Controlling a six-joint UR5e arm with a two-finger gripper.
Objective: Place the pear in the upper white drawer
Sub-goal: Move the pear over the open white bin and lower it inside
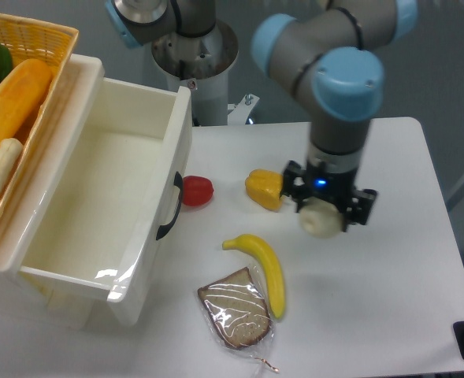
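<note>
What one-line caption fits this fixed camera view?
Gripper holds the pear above the table, right of the yellow pepper, with the upper white drawer open.

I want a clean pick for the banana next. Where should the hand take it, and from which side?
Probably from straight above, at the middle of the banana, with fingers closing across its narrow width. It lies flat, curved, its lower end beside the wrapped bread slice, so the upper half is clearer.
</note>
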